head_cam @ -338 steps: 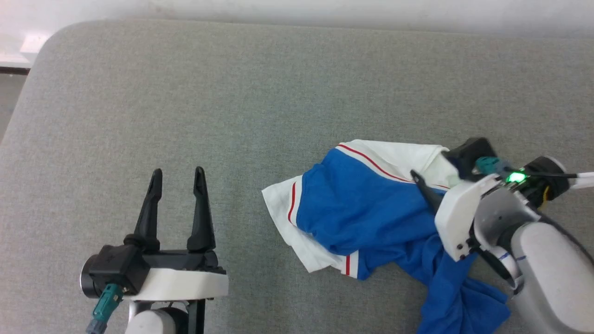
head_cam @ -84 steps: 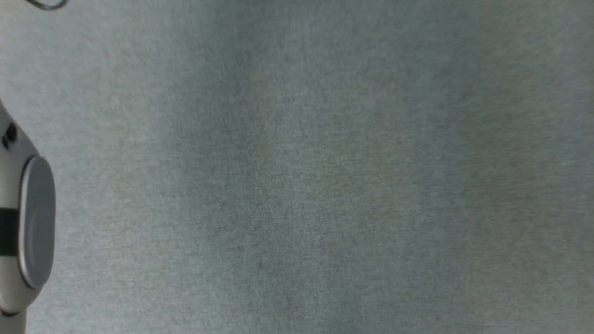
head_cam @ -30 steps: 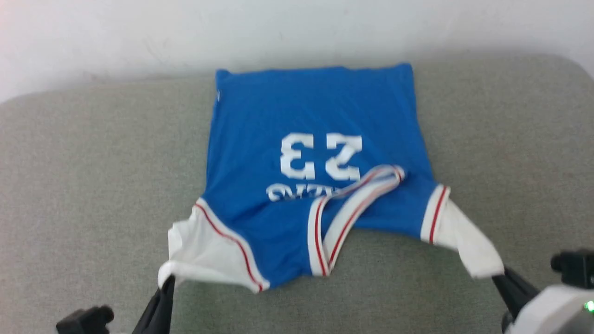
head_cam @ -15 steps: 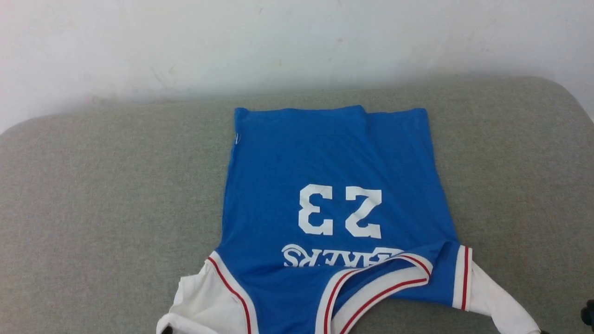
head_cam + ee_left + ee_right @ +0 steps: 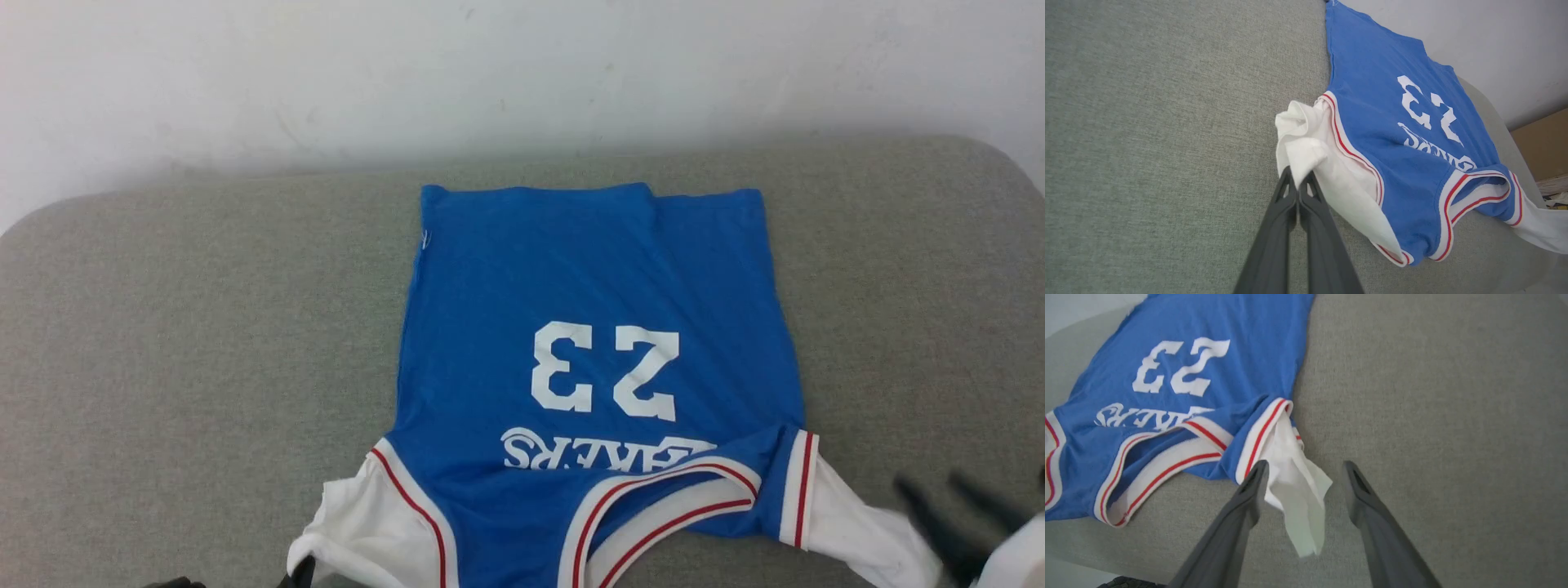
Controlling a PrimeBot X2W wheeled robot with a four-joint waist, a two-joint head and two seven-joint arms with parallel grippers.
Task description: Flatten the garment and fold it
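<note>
The garment (image 5: pixel 588 286), bright blue with a white "23" upside down to me, lies spread on the grey cushion with its collar toward me. My left gripper (image 5: pixel 1298 181) is shut on the bunched white left sleeve (image 5: pixel 1306 143); its tip shows at the head view's bottom edge (image 5: pixel 298 572). My right gripper (image 5: pixel 1306 469) stands open, and the white right sleeve (image 5: pixel 1298 498) hangs loose between its fingers, touching the left one. In the head view the right gripper (image 5: pixel 951 498) is a blur beside that sleeve (image 5: pixel 865 539).
The grey cushioned surface (image 5: pixel 163 327) reaches well to both sides of the garment and ends in a rounded corner at the far right. A white wall (image 5: pixel 490 65) stands behind it. A cardboard box (image 5: pixel 1543 143) shows beyond the cushion's edge.
My right gripper has opened and let go of the right sleeve. The left gripper keeps its hold on the left sleeve. The garment has barely shifted over the last half second.
</note>
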